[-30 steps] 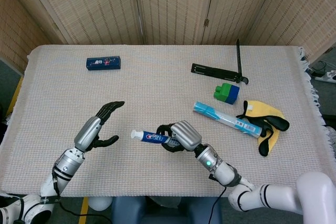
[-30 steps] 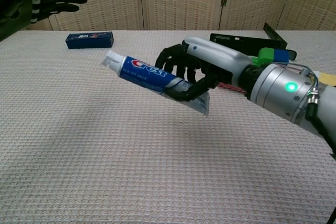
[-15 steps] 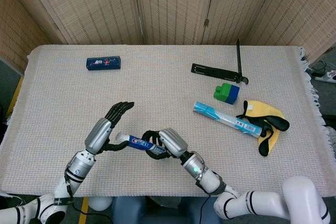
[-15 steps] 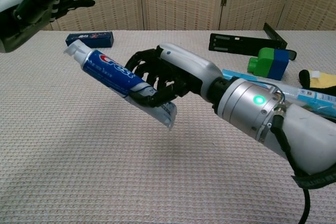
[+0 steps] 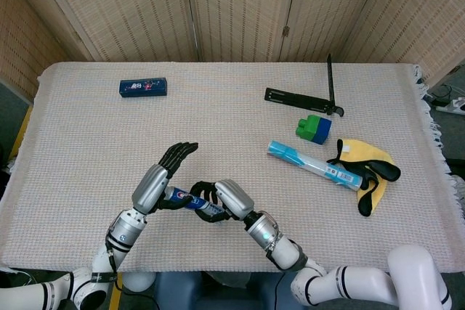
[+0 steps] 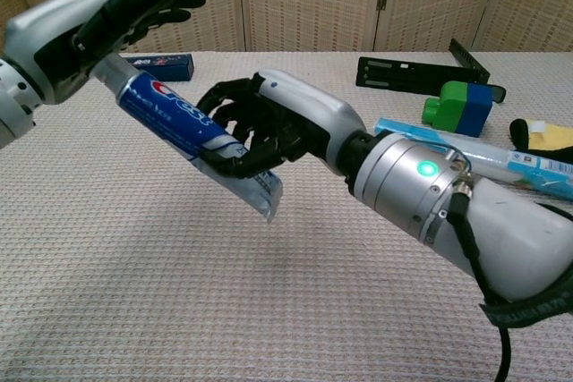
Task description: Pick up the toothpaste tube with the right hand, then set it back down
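Right hand (image 6: 269,127) gripped the toothpaste tube (image 6: 192,136) around its lower half and held it up off the table (image 6: 134,248). Its cap end poked into the open left hand (image 6: 116,15). It looked light, soft and squashy, so holding the middle gently seemed best.

- The toothpaste tube (image 6: 183,123) carries the brand "Crest" in white letters on its blue body, with a red mark at the first letter. It is readable in the chest view.
- The small blue box (image 5: 143,87) has light print on its top side, but it is too small to read.
- The long light-blue package (image 5: 314,165) shows some print near one end, also too small to read.
- On the other things no text is visible.
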